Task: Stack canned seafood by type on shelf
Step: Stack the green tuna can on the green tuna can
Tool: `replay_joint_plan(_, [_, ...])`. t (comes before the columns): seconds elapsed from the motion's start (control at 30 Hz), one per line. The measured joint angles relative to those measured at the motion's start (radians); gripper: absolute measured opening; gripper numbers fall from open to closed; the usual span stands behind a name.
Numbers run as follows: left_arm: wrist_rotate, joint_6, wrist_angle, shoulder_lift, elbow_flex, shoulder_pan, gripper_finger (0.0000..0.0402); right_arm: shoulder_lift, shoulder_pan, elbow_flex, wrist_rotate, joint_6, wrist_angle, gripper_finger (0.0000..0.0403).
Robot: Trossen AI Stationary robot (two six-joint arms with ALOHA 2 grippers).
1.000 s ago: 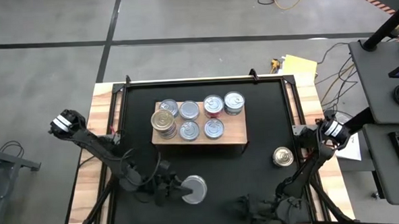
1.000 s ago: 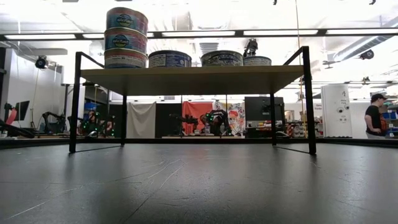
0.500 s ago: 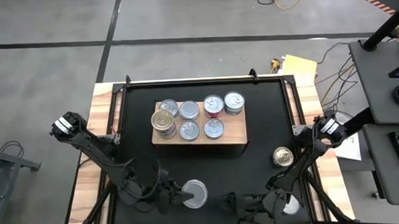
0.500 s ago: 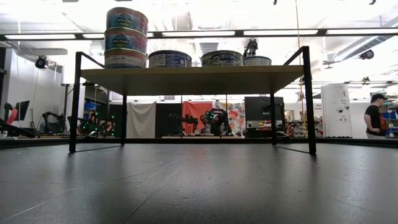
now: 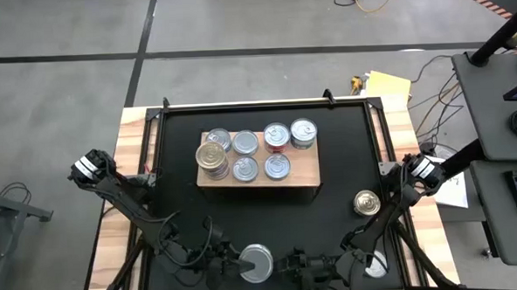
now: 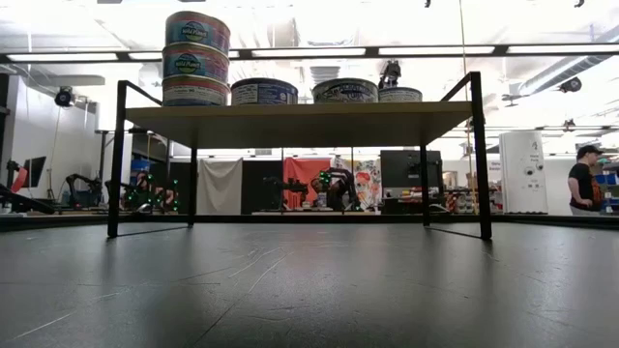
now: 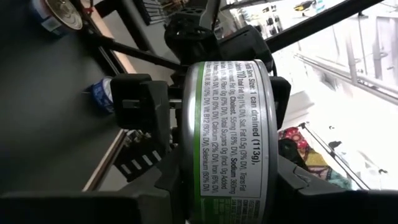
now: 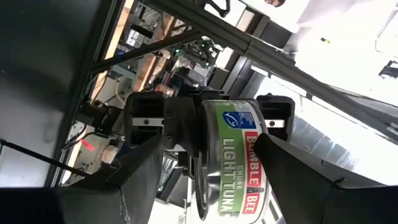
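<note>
where the shelf [image 6: 300, 123] stands, black mat [image 6: 309, 290] below.

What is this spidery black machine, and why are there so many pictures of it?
It is a robot with two arms, and each arm ends in a pincer. One camera looks down from above, one sits low on the table, and one rides on each wrist. On the wooden shelf stand several tins of fish, and one pile is taller than the others. A loose tin sits on the black mat. The left pincer is holding a tuna tin, and the right pincer is open right beside it.
</note>
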Motion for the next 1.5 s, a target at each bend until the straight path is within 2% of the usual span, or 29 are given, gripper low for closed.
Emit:
replay_joint_plan(0.13, [-0.001, 0.038, 0.018, 0.002, 0.000, 0.000, 0.0117, 0.001, 0.013, 0.000, 0.015, -0.004, 0.008, 0.0256])
replay_joint_plan(0.3, [-0.002, 0.083, 0.031, -0.004, 0.000, 0.001, 0.0117, 0.001, 0.025, 0.001, 0.032, 0.010, 0.042, 0.0271])
replay_joint_plan(0.67, [0.009, 0.078, 0.023, -0.002, -0.003, 0.002, 0.0117, -0.002, 0.030, 0.003, 0.057, 0.021, 0.073, 0.0299])
replay_joint_plan(0.83, [0.009, 0.069, 0.024, -0.002, -0.003, 0.002, 0.0117, -0.002, 0.004, 0.003, 0.049, 0.002, 0.053, 0.0280])
replay_joint_plan(1.1, [-0.004, 0.064, 0.018, -0.001, -0.003, 0.008, 0.0118, -0.002, -0.016, 0.003, 0.039, -0.034, 0.028, 0.0229])
replay_joint_plan(1.37, [-0.003, 0.124, 0.026, -0.001, -0.003, 0.008, 0.0247, -0.002, -0.015, 0.003, 0.051, 0.022, 0.019, 0.0138])
replay_joint_plan(1.5, [-0.003, 0.159, 0.026, -0.002, -0.003, 0.008, 0.0275, -0.002, -0.014, 0.003, 0.052, 0.077, 0.024, 0.0138])
